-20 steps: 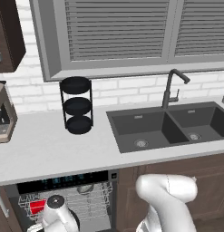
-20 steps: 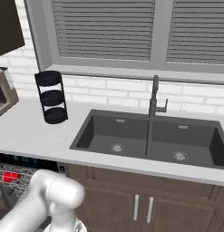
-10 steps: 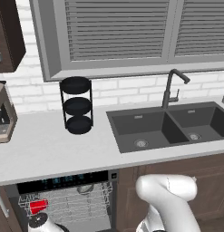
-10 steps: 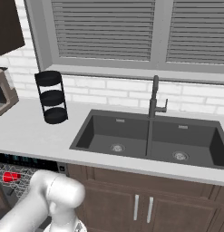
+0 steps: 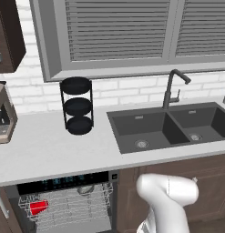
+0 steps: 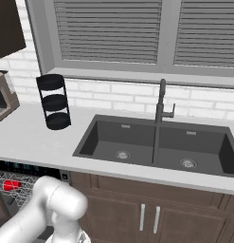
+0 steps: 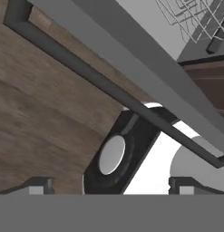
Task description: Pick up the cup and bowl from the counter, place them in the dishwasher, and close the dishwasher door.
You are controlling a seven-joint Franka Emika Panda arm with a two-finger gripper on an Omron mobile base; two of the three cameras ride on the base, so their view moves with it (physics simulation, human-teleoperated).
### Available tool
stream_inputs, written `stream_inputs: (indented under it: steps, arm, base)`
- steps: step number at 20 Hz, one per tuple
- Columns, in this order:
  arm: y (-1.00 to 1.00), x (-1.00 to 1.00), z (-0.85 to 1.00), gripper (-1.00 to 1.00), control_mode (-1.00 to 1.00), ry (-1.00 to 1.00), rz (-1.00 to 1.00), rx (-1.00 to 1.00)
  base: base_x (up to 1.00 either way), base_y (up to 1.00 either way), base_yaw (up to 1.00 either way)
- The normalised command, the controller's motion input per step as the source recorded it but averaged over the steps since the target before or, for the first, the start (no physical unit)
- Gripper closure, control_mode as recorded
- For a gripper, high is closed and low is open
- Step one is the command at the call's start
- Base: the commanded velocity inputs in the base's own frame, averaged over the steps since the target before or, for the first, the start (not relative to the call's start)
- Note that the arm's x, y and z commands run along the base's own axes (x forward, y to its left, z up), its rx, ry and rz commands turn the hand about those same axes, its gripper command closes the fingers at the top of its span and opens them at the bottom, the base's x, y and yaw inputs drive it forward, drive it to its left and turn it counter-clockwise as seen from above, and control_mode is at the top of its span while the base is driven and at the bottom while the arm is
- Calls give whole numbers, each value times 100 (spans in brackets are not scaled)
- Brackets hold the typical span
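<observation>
The red cup (image 5: 38, 207) lies in the grey wire rack of the open dishwasher (image 5: 63, 182) under the counter (image 5: 50, 150); the right base view shows the cup (image 6: 12, 185) there too. The bowl is in the back of the rack, right of the cup. In the hand view my gripper (image 7: 111, 186) is open with nothing between its fingertips (image 7: 41, 185). It hangs low beside the dishwasher door (image 7: 131, 50), whose flat grey panel crosses the view slantwise. The door's dark bar handle (image 7: 86, 74) runs just in front of the gripper, apart from it. Wood floor lies behind.
A black tiered rack (image 5: 77, 105) stands on the counter left of the dark double sink (image 5: 164, 127) and its faucet (image 5: 171, 88). A coffee machine (image 5: 3, 113) sits at the far left. Brown cabinets (image 6: 151, 213) flank the dishwasher.
The hand has sunk down and to the left from in front of the dishwasher rack, out of the left base view. The cup has not moved.
</observation>
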Motion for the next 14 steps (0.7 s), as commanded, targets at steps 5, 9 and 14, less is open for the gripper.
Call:
stream_inputs:
  steps: [5,9,14]
  arm:
    - [11,1,-53,-100,-100,-20,17,-40]
    - [11,0,-53,-100,-100,-31,21,-38]
    - [4,1,-48,-100,-100,-40,21,-31]
  base:
    - [0,0,0]
    - [0,0,0]
    - [0,0,0]
